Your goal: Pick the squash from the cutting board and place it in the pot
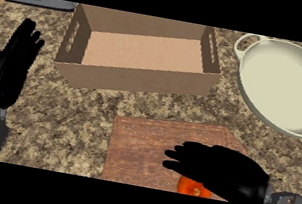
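Observation:
An orange squash [192,188] lies at the near edge of the brown cutting board [148,144], and only a small part of it shows. My right hand [223,171] sits right over it with fingers stretched out to the left, hiding most of it; whether they close round it I cannot tell. The cream-coloured pot [291,88] stands at the far right, empty, with a handle at its top left. My left hand [5,71] rests open at the left edge, fingers up.
An open cardboard box [141,54] stands behind the board in the middle. A grey appliance [35,0] shows at the top left. The granite counter [62,114] lies between the box and the board.

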Robot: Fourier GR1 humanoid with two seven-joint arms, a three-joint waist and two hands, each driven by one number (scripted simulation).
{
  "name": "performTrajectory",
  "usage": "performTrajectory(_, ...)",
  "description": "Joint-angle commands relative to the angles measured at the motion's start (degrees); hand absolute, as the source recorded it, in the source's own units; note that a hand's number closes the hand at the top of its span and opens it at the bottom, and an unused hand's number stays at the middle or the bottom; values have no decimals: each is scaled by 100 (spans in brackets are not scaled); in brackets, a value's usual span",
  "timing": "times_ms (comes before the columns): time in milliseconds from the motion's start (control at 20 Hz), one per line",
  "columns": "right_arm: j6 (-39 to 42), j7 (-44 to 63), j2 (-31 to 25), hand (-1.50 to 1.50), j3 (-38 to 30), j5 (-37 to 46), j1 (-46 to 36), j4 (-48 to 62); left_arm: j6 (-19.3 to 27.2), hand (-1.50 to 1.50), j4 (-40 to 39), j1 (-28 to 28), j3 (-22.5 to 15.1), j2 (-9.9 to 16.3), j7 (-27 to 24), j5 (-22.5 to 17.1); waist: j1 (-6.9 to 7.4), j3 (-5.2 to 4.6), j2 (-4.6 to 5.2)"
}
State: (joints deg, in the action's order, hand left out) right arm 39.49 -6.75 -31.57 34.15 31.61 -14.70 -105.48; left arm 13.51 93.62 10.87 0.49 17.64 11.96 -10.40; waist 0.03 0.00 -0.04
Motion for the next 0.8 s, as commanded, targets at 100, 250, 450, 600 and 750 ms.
performTrajectory(100,5,-31,635,-150,93,648,262,151,-137,0,50,-20,198,-80,91,115,4,0,1)
performTrajectory(250,-203,-348,546,-150,186,1036,577,68,-432,0,211,-271,356,-26,-12,-26,7,0,-3)
performTrajectory(450,-79,-247,1011,-150,75,1337,295,610,-400,0,-542,198,412,-268,-301,125,-6,-1,5)
performTrajectory(600,-171,-360,1258,-150,-6,1626,149,1100,-412,0,-190,-52,390,-304,-189,213,15,0,3)
performTrajectory(750,-332,-604,1364,-150,44,1932,294,1258,-428,0,-174,225,488,-245,161,277,1,0,3)
